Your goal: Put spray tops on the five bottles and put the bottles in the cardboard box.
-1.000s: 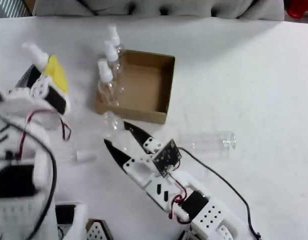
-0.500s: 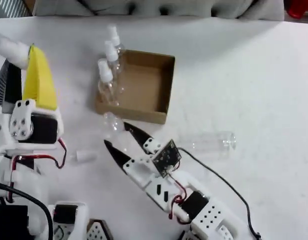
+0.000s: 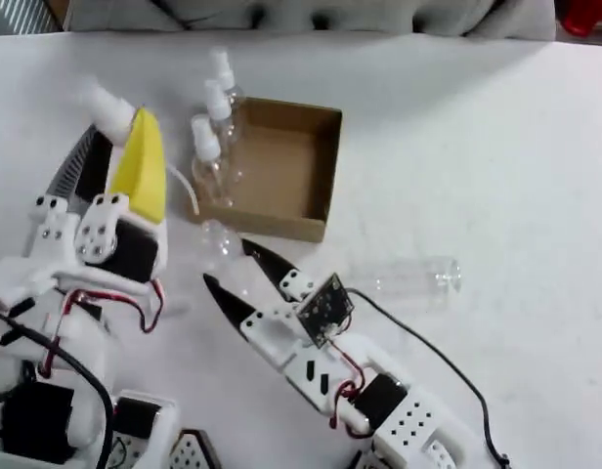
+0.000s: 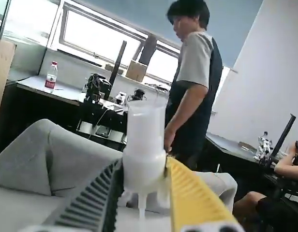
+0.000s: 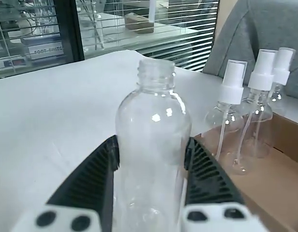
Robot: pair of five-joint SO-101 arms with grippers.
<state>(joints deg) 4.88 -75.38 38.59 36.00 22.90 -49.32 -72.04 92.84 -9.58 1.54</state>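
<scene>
Clear plastic, the open-necked bottle [image 5: 151, 145] stands upright just outside the cardboard box [image 3: 301, 166], with the right gripper's [image 3: 225, 260] black jaws closed on its sides. Three capped bottles [image 3: 211, 161] stand inside the box along one wall, and a capless bottle [image 3: 418, 278] lies on the table [image 3: 496, 147] nearby. The left gripper [image 4: 144, 164] pinches a white spray top [image 4: 143, 130] above the table.

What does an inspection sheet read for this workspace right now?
Surface: white table.
Job's things: cardboard box; three capped bottles upright at its left wall; lying bottle, uncapped, on the table; upright bottle, uncapped; spray top.
Clutter: nothing seen.
Grippers: left gripper holds the spray top, left of the box; right gripper grips the upright bottle beside the box.
Cables: red wires on left arm; black cable along right arm.
Surroundings: grey sofa behind table.
</scene>
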